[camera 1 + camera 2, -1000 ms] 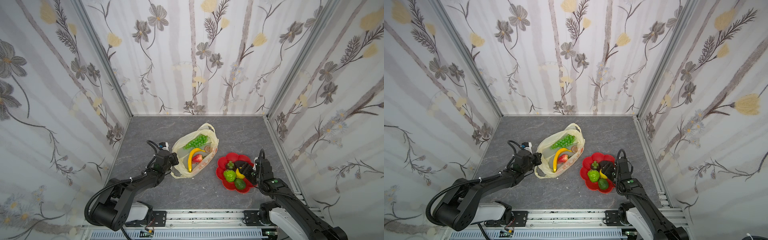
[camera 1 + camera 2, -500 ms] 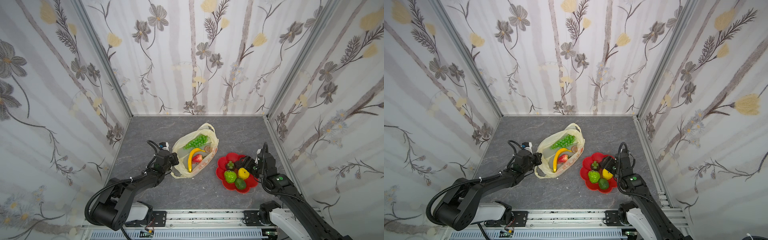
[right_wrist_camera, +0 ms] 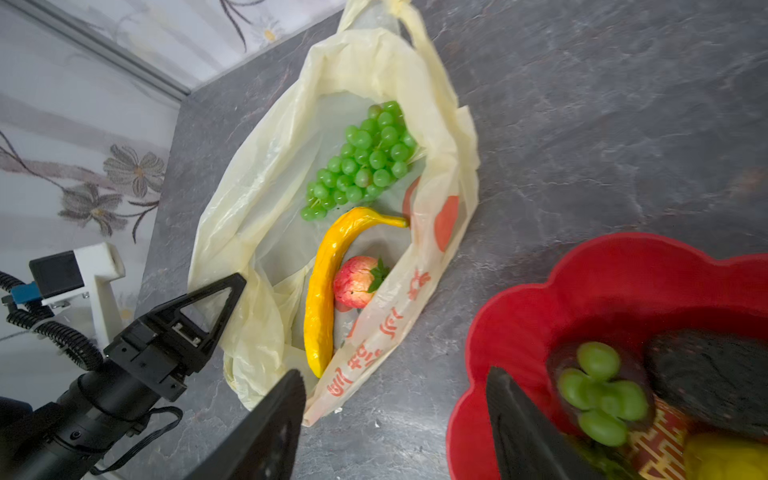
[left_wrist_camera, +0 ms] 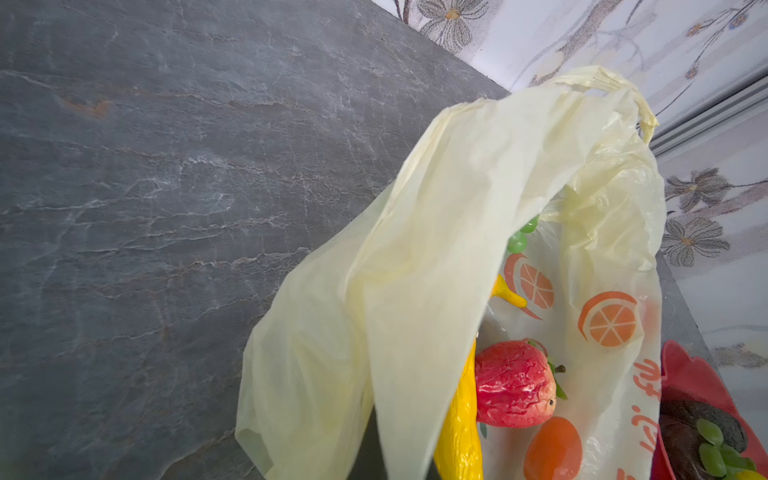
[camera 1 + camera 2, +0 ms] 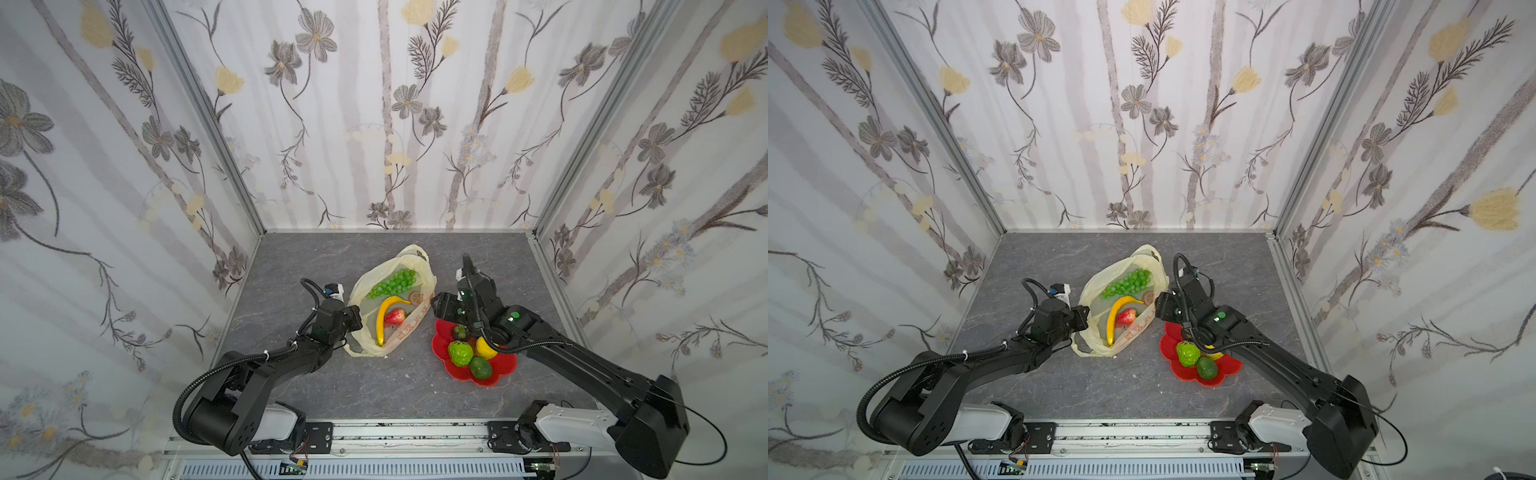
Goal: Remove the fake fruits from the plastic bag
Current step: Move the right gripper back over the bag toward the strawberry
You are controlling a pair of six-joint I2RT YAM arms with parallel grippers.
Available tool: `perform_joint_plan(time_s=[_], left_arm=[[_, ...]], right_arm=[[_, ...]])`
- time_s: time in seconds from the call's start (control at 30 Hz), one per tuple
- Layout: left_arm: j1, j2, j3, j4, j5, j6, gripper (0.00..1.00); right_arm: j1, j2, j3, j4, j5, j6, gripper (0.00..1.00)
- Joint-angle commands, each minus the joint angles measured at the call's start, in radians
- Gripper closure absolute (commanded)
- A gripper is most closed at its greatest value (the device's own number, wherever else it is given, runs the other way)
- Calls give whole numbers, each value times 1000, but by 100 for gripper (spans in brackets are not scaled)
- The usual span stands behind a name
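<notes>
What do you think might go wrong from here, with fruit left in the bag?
1. The open right gripper may snag the plastic bag wall rather than the strawberry tucked beside the banana.
2. The left gripper pinches only the bag's rim; a tug might free it, collapsing the mouth over the fruit.

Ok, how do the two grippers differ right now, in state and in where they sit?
The left gripper is shut, pinching the rim of the plastic bag; the right gripper is open and holds nothing. The left gripper sits at the bag's left side, while the right gripper hangs on its right, between the bag and the red plate. Shared: both are black and face the bag.
</notes>
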Motion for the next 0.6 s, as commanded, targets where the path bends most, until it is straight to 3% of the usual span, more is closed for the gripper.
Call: perform_joint_plan(time_s=[0.0, 0.17, 0.57], left_arm=[[-2, 0, 9, 28, 5, 11, 100], [-3, -5, 8, 27, 12, 10, 100], [-3, -4, 9, 27, 11, 12, 100]], right_arm=[[44, 131, 108, 21, -17, -29, 31], [74, 340, 243, 12, -42, -40, 33], [74, 571, 331, 55, -108, -55, 36]])
